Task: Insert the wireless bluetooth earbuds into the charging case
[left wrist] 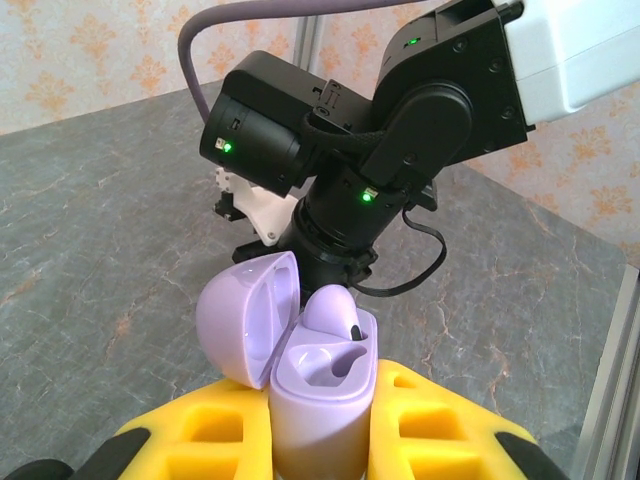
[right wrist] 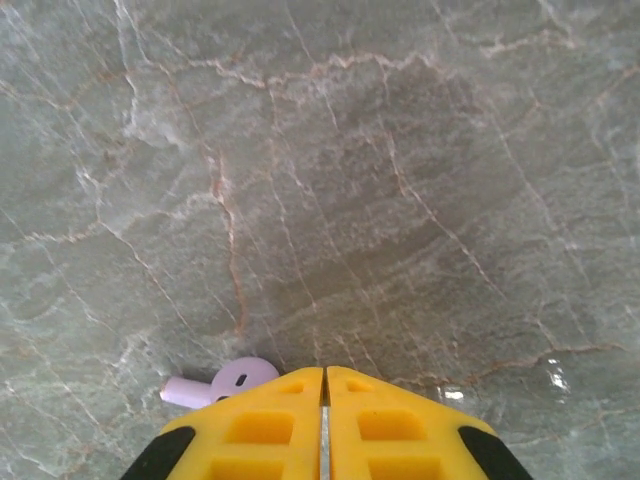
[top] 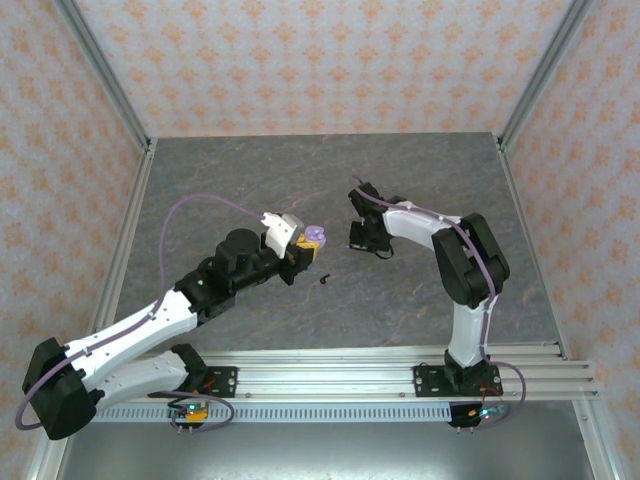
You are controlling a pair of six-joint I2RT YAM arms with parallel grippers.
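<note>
lavender charging case (left wrist: 322, 385) is sitting upright between the left gripper (left wrist: 322, 440) fingers, which are clamping both its sides, over the middle of the table (top: 250, 180). lid (left wrist: 245, 315) is hanging open to the left on its hinge. inside: one lavender rounded piece with a dark mark (left wrist: 337, 312) is sitting in the far pocket and looks like an earbud, can't tell more. the near pocket is showing bare.

right gripper (right wrist: 324, 385) is pointing down at the table surface, fingers closed to a thin seam with nothing between them. one lavender earbud (right wrist: 228, 383) is lying on the surface just beside the left fingertip, stem pointing left, outside the jaws. can't tell if it's touching.

one black earbud (top: 325, 279) is lying loose near the centre of the table, a bit toward the near edge, between the two grippers and apart from both.

count: one case, two lavender pieces (one in the case, one on the table), one black earbud.
</note>
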